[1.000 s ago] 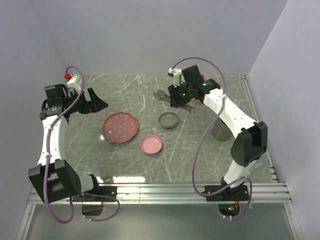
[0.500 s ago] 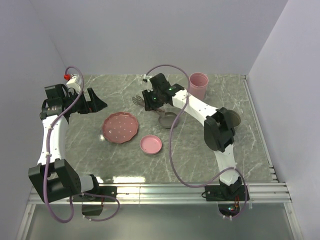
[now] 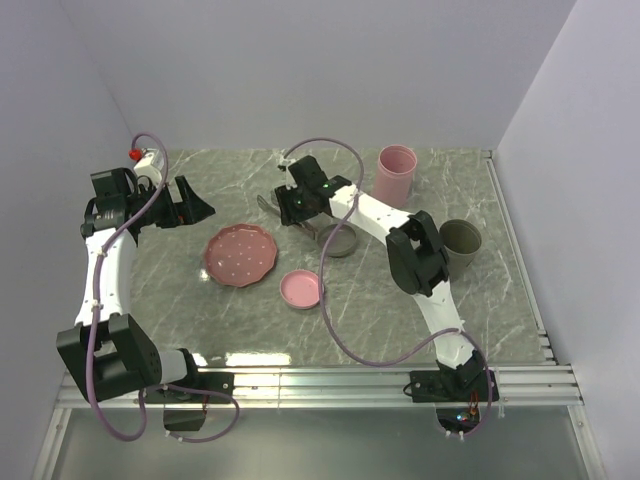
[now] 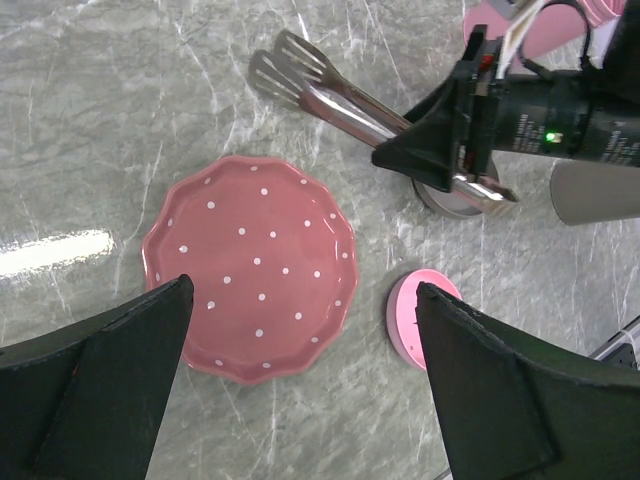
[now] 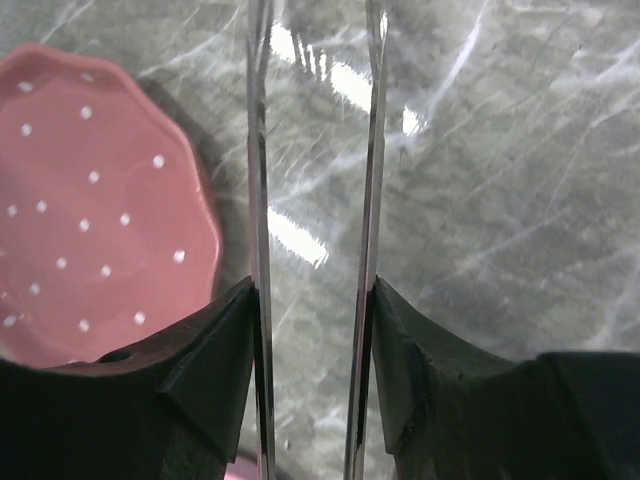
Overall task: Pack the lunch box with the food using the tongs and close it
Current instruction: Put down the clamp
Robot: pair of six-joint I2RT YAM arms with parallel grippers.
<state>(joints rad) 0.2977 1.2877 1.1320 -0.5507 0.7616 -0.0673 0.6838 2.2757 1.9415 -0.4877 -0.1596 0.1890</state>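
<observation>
My right gripper [image 3: 296,206] is shut on the silver tongs [image 5: 258,190], one slender arm pressed against each finger pad and a gap between the arms. The tongs' flat tips [image 4: 290,65] point left over the marble, just behind the pink dotted plate [image 3: 240,255]. Under the right wrist sits the round grey lunch box [image 3: 337,240], with its pink lid [image 3: 301,289] lying apart in front. My left gripper [image 3: 195,208] hangs open, high to the left of the plate [image 4: 250,265], with nothing between its fingers. The plate looks bare and the food is out of view.
A tall pink cup [image 3: 396,172] stands at the back and a grey cup [image 3: 460,240] on the right beside the right arm. Walls close in on the left, back and right. A metal rail runs along the near table edge [image 3: 320,378].
The right arm swung left from beside the pink cup to the space between plate and lunch box, carrying the tongs, and its jaws eased a little wider. The left arm stayed still.
</observation>
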